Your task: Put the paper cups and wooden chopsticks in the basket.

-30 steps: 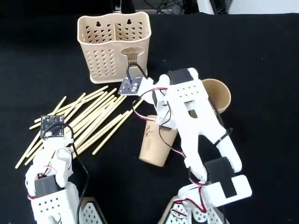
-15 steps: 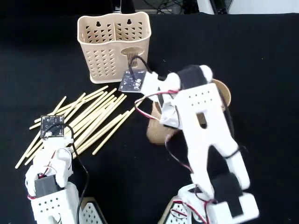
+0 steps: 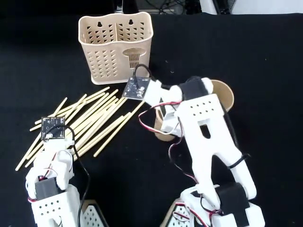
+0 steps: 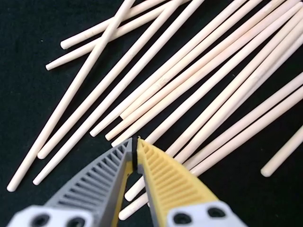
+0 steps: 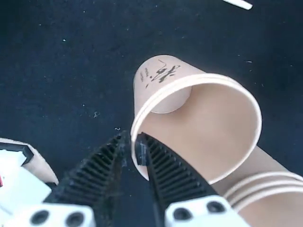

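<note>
My right gripper (image 5: pixel 133 143) is shut on the rim of a brown paper cup (image 5: pixel 199 127), one black finger inside and one outside; more rims are nested in a separate stack beside its mouth. From above, this cup (image 3: pixel 162 131) hangs tilted under the right arm, in front of the beige basket (image 3: pixel 115 45). A second paper cup (image 3: pixel 224 96) lies behind the arm on the right, partly hidden. Several wooden chopsticks (image 3: pixel 83 123) are fanned over the black cloth at the left. My left gripper (image 4: pixel 136 142) is shut, its grey and yellow tips just over the chopsticks (image 4: pixel 199 90), holding nothing.
The basket has two compartments and stands upright at the back of the table. The black cloth (image 3: pixel 265 56) covers the whole table. The left arm's base (image 3: pixel 49 198) sits at the front left, the right arm's base (image 3: pixel 213 208) at the front centre.
The right arm has raised the cup off the cloth, where it lay on its side, and carried it back towards the basket. The left arm has kept still.
</note>
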{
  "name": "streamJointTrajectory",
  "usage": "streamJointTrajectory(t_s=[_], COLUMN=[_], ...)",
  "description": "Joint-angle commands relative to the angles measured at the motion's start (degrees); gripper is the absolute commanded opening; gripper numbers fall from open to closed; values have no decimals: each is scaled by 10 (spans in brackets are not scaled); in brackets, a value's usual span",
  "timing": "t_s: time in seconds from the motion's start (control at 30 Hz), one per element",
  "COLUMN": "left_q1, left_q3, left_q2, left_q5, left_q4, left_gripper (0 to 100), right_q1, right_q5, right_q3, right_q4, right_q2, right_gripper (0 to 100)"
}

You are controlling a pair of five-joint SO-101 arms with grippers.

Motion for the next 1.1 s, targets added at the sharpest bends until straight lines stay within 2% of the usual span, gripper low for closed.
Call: streamJointTrajectory(t_s=[0.0, 0.2, 0.4, 0.53, 0.6, 0.8, 1.07], left_q1=[-5, -5, -5, -5, -5, -5, -5], left_q3=[7, 7, 7, 7, 7, 7, 7], left_q2=[-4, -4, -4, -4, -4, -4, -4], left_q5=[-4, -4, -4, -4, -4, -4, -4], left_q4=[2, 1, 1, 1, 1, 1, 1], left_gripper=[37, 37, 37, 37, 37, 37, 37], right_q1=[-7, -7, -7, -7, -4, 11, 13], right_q5=[-33, -53, -52, -46, -32, -28, -27], right_q3=[2, -6, -4, -6, -9, -127, -325], right_q4=[-19, -19, -19, -21, -25, 6, 96], right_q2=[-15, -15, -14, -13, -17, -66, -79], right_gripper=[28, 132, 106, 17, 17, 12, 12])
